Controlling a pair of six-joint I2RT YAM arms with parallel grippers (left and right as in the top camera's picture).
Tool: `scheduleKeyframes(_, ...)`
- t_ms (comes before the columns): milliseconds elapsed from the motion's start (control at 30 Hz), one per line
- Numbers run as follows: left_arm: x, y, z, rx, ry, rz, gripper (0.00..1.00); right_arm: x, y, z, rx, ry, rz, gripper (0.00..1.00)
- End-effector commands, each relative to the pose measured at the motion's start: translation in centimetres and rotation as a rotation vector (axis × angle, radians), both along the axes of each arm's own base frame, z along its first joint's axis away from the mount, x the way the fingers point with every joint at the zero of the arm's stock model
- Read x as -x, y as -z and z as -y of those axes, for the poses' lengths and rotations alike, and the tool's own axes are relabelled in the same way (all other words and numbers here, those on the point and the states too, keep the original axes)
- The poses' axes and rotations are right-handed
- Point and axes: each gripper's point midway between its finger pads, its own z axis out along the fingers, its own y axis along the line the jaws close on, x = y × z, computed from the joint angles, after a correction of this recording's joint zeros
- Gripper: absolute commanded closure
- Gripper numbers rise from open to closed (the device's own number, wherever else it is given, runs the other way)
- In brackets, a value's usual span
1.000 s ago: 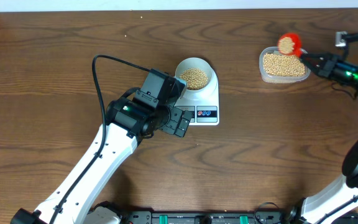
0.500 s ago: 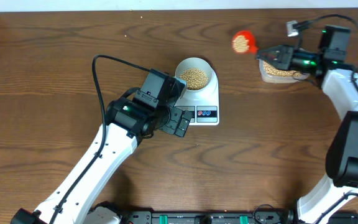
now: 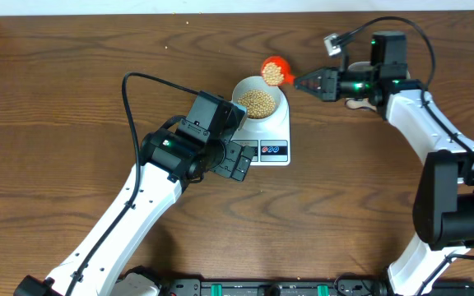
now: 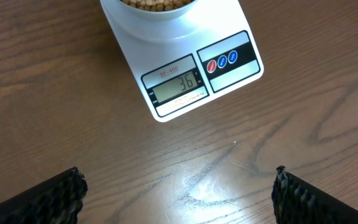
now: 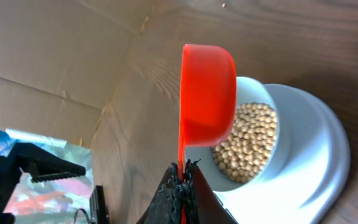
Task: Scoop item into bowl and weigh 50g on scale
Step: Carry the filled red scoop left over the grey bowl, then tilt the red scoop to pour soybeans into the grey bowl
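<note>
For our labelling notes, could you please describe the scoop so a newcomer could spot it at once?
Find the white scale mid-table, carrying the bowl of beans. Over the bowl's far right edge hangs the scoop, its handle pinched in the right end effector. It alone is bright red; bowl and scale are pale.

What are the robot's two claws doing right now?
Left gripper: open, holding nothing.
Right gripper: shut on the handle of the red scoop.

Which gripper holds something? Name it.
The right gripper: it is shut on the red scoop at the bowl rim. The left gripper stands open and empty, before the scale.
</note>
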Motion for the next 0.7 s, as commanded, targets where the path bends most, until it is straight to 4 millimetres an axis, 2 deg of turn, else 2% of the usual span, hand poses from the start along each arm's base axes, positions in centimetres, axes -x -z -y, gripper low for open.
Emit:
scheduleKeyframes(0,0.0,0.0,-0.1,0.001,0.003,-0.003,0.02,0.2,0.3,-1.6,0.062,-0.017,0.056,0.99)
scheduleKeyframes(200,0.0,0.0,-0.1,0.001,0.003,-0.003,0.02,0.6,-0.1,-2.3,0.155,-0.002,0.112,0.99)
scheduleKeyframes(400,0.0,0.0,-0.1,0.001,0.003,-0.003,0.02,1.0,0.6,-2.6,0.275,0.005,0.168,0.98)
scheduleKeyframes(667,0.0,0.0,-0.1,0.001,0.003,-0.003,0.02,1.2,0.3,-3.6,0.341,0.004,0.231,0.98)
